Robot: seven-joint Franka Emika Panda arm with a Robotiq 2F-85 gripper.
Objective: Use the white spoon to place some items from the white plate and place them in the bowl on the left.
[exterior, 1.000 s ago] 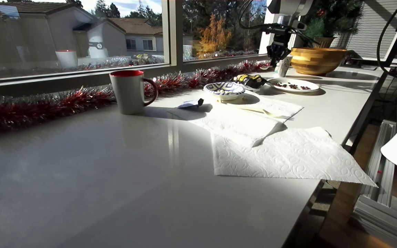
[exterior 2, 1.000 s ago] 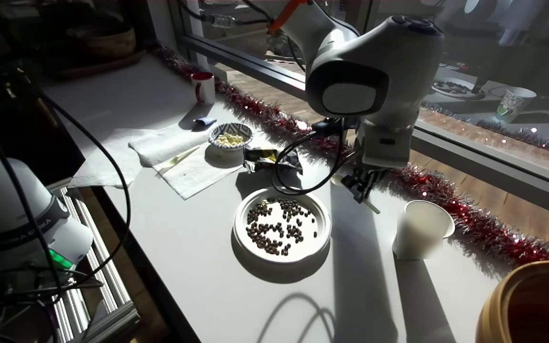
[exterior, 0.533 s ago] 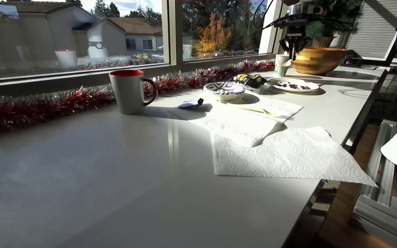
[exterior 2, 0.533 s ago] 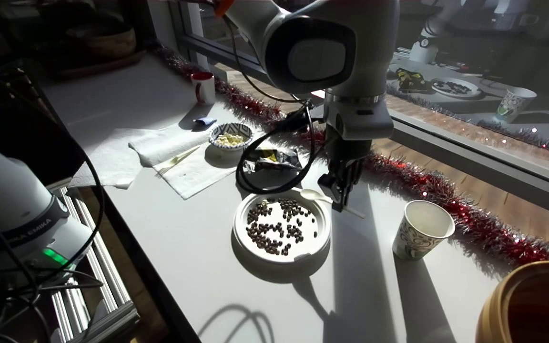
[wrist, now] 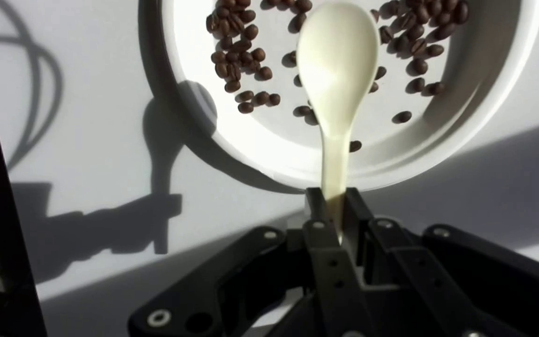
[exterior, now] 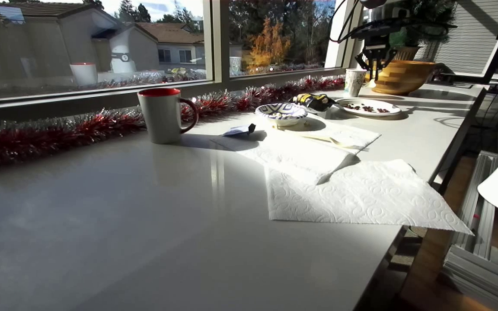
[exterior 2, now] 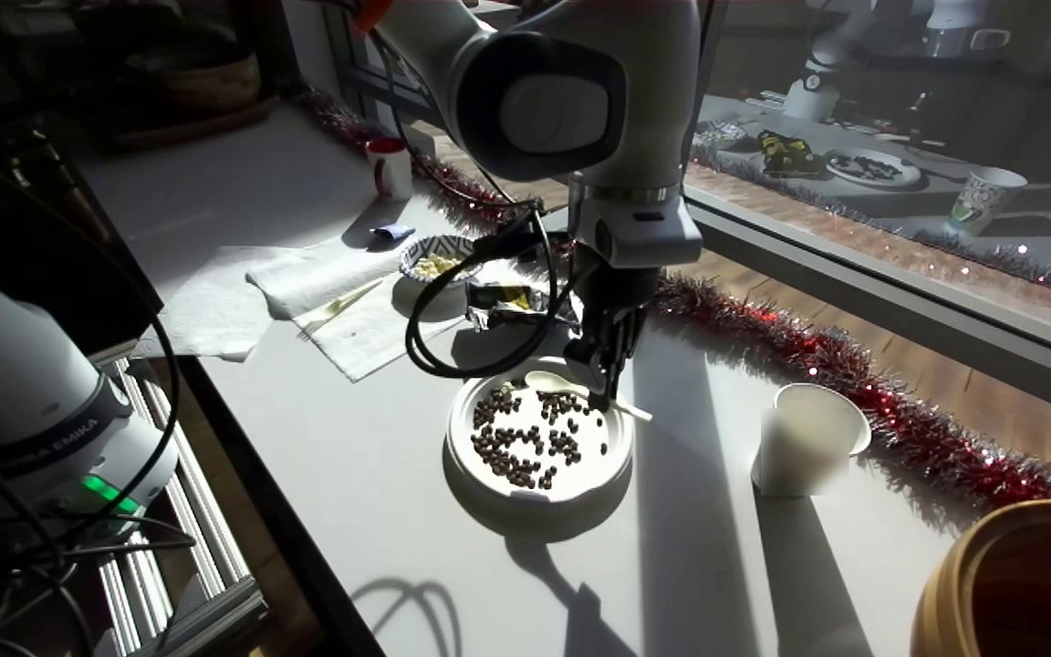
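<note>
My gripper [wrist: 334,199] is shut on the handle of the white spoon [wrist: 337,61], just outside the plate's rim in the wrist view. The spoon's bowl end is empty and held above the white plate [wrist: 288,145]. In an exterior view the gripper [exterior 2: 600,401] points down and the spoon [exterior 2: 551,382] hangs over the far part of the plate [exterior 2: 458,438]. The items are dark brown beans [wrist: 232,63], scattered on the plate. The bowl [exterior 2: 434,245], pale with dark patterning, holds pale yellow bits and is partly behind cables; it also shows in an exterior view [exterior: 281,123].
A black and yellow wrapper [exterior 2: 518,306] lies between bowl and plate. A paper cup [exterior: 352,83] and a wooden bowl [exterior: 400,77] stand beyond the plate. A pale fork [exterior 2: 343,304] lies on a paper napkin [exterior 2: 370,338]. Tinsel [exterior 2: 744,319] runs along the window. A red-rimmed mug [exterior: 160,116] stands farther off.
My gripper, holding the spoon, has moved from beside the window over to the plate and now points straighter down. The spoon's bowl end has come above the beans. The beans look unchanged.
</note>
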